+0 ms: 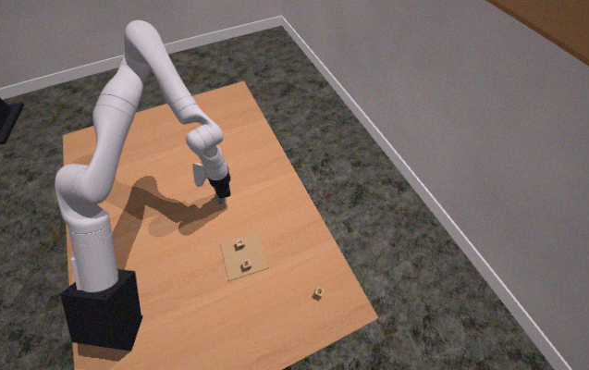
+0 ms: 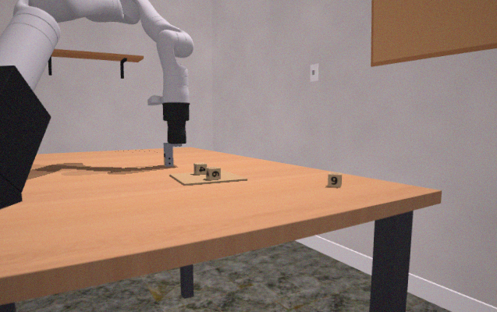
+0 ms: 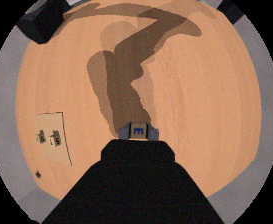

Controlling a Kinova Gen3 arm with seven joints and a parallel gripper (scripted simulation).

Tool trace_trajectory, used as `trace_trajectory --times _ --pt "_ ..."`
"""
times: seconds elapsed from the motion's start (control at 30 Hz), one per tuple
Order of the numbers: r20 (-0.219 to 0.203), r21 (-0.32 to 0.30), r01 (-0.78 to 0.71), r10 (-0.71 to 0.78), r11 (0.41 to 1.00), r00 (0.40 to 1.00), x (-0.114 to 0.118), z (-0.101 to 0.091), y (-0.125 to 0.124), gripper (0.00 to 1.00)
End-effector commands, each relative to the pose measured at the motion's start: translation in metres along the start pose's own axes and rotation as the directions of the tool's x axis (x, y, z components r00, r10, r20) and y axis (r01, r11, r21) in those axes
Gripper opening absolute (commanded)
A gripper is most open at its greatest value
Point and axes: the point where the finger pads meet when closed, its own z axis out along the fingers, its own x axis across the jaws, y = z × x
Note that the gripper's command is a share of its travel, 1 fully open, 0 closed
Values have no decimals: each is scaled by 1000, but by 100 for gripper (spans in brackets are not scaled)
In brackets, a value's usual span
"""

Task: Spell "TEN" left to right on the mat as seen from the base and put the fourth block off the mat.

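Note:
My gripper is low over the table, away from the mat, with its fingers against both sides of the E block. That block's blue letter faces up; the top and exterior views hardly show it. The T block and the N block stand flat on the tan mat, with a gap between them. T is nearer my gripper. The fourth block lies off the mat; its top letter is unclear.
The wooden table carries the arm's black base block at one side. The fourth block is near the table's far right corner. The mat lies between that block and my gripper. Walls stand beyond the table.

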Motion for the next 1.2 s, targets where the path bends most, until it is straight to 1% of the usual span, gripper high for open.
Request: trace_trajectory --times 0.0,0.3,0.53,0.8,0.87,1.17 --pt "-1 -1 0 0 1000 1000 0 0 0 49" --pt "-1 -1 0 0 1000 1000 0 -1 0 49" --pt "-1 -1 0 0 1000 1000 0 -7 0 49" --pt "-1 -1 0 0 1000 1000 0 -22 0 49" --pt "-1 -1 0 0 1000 1000 0 -22 0 49" --pt "-1 -1 0 0 1000 1000 0 -48 0 49"
